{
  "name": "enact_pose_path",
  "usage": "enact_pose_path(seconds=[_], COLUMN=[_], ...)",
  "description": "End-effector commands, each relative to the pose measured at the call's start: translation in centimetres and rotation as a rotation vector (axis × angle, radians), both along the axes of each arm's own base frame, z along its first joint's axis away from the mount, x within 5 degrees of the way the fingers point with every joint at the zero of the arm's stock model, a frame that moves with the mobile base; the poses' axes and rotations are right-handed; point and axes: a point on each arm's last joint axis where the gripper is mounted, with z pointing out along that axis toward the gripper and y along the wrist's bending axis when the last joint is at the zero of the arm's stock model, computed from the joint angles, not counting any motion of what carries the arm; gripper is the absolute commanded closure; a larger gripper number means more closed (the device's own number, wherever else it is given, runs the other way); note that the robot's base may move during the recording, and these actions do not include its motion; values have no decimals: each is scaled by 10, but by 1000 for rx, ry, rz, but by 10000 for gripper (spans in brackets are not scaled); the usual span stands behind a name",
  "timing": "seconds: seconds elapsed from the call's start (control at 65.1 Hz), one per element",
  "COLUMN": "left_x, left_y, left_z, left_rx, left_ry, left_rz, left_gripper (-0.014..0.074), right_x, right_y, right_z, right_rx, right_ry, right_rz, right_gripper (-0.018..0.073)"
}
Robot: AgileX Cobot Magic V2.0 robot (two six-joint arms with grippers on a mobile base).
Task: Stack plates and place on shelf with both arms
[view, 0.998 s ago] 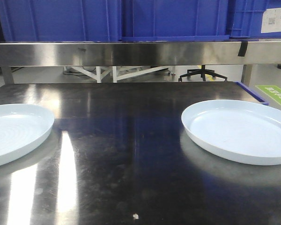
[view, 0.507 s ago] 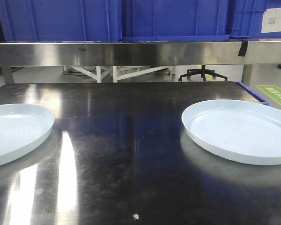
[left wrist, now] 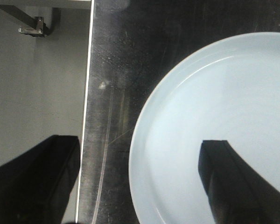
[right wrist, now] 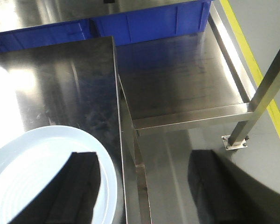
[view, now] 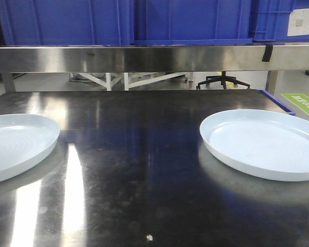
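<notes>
**A:** The dark steel table point(view: 144, 170) is glossy and scuffed. Above it is a steel shelf point(view: 144, 57) loaded with blue crates point(view: 190, 20). Where are the plates?

**B:** The left plate point(view: 15, 144) and the right plate point(view: 262, 141) lie flat and well apart, not yet stacked. Neither arm shows in the front view.

**A:** And the grippers?

**B:** The left gripper point(left wrist: 140, 142) points down at a slight tilt, spread wide and empty. One finger hangs over the plate's bowl, the other beyond the table's edge. The right gripper point(right wrist: 144, 158) is also wide open and holds nothing. It is tilted forward, with one finger over what I take to be the right plate and the other off the table's side. I can't judge how high either one hangs.

**A:** So this is the reach for a rim. How should it be done well?

**B:** I'd shift each wrist inward until the outer finger clears the table edge and sits just beside the rim. Then lower the gripper squarely and pinch only the raised lip. The glaze looks slippery, so a shallow or crooked bite could let the plate swing.
</notes>
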Motion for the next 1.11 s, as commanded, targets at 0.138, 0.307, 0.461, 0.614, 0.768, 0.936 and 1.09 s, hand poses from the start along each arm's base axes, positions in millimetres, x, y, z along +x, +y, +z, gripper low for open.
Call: enact_pose_path(seconds=[0.138, 0.307, 0.461, 0.614, 0.768, 0.936, 1.09], left_x=[6, 7, 8, 9, 9, 8, 7], left_y=[-2, -2, -2, -2, 0, 0, 1], left_z=[20, 20, 21, 21, 22, 21, 21], left_rx=[-8, -5, -5, 2, 22, 30, 37], left_ry=[-121, -133, -148, -152, -152, -142, -131], left_rz=[-8, -11, -14, -18, -27, -28, -29], left_gripper=[36, 36, 36, 36, 36, 36, 36], right_x=[3, 3, 3, 3, 3, 3, 3], right_y=[0, 0, 0, 0, 0, 0, 0], right_z=[18, 18, 18, 18, 19, 19, 18], right_rx=[-14, -14, -14, -14, -14, -14, -14], right_ry=[-108, -108, -108, -108, -109, -109, -107], right_rz=[6, 6, 6, 6, 6, 6, 6], right_gripper=[41, 41, 41, 41, 67, 67, 67])
